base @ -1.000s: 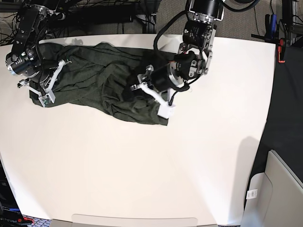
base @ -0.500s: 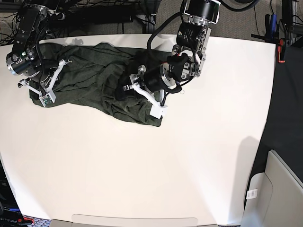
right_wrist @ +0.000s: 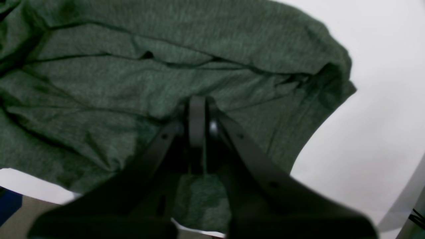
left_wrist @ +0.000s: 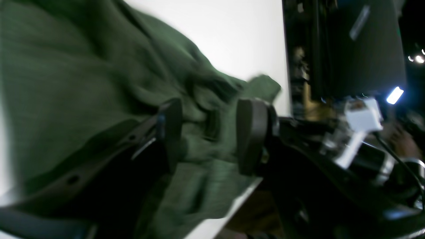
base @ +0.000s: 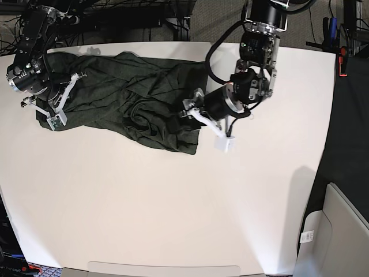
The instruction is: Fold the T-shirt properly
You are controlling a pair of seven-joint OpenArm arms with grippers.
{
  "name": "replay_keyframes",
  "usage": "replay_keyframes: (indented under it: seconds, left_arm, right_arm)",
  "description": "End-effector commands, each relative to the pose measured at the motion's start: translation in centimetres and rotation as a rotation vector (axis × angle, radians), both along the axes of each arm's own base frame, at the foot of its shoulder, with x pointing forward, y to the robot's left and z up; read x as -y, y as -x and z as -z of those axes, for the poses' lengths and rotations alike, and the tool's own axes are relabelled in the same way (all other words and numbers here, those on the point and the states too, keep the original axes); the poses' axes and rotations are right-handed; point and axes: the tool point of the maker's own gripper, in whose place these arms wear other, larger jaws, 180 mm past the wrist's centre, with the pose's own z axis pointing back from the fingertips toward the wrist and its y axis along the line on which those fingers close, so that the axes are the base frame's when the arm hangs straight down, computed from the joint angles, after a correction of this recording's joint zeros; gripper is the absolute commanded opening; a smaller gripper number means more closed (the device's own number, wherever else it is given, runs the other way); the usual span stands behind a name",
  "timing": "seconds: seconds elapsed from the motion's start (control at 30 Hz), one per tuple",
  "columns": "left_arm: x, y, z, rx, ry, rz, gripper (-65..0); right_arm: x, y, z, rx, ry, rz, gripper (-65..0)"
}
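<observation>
Left claw (base: 209, 122) now spread, drawn back off T-shirt (base: 127, 95) edge

Left gripper (left_wrist: 207, 132) jaws apart — rumpled T-shirt (left_wrist: 83, 76) between and behind; white table (left_wrist: 232, 36) beyond

Bench (base: 173, 219): broad, white, matte, evenly lit; soft shadow cast near its right edge. Floor (base: 351, 127): dark carpet seen beyond that edge. Cables and dark equipment (base: 132, 17): massed behind the far edge. Pale grey bin (base: 337, 236): set at lower right.
</observation>
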Motion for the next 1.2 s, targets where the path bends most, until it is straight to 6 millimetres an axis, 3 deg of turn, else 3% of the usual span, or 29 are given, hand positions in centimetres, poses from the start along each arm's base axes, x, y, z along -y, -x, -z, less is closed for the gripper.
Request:
replay_keyframes:
  seconds: [0.0,0.1,0.2,0.3,0.43,0.57,1.17]
  left_arm:
    - [-0.9,-0.2,-1.0,0.029,0.009,-0.016,-40.3]
    - [-3.2,-0.1,-1.6,0.056,-0.017,-0.058,-40.6]
    - [-3.7,0.4,-1.0,0.046,-0.037,-0.056,-40.6]
    - [-3.1,1.3,-0.3,0.022,-0.033,-0.043,-40.6]
    - [-0.6,2.7,0.0,0.008,-0.025,0.034,-40.6]
    - [1.4,4.0,1.6,-0.036,-0.026,0.093,-40.7]
    - [1.1,3.3,2.2,-0.025,-0.025,0.049,-44.4]
  right_arm:
    - [0.4,-0.5,-0.9,0.032,0.013,-0.005,-65.0]
    - [0.3,-0.5,-0.9,0.032,0.012,-0.005,-65.0]
    - [0.2,-0.6,-0.9,0.035,0.009,-0.005,-65.0]
    - [0.2,-0.7,-1.0,0.038,0.009,-0.005,-65.0]
    - [0.2,-0.7,-1.0,0.038,0.009,-0.005,-65.0]
    - [0.2,-0.6,-0.9,0.035,0.009,-0.005,-65.0]
    - [0.2,-0.7,-1.0,0.038,0.007,-0.004,-65.0]
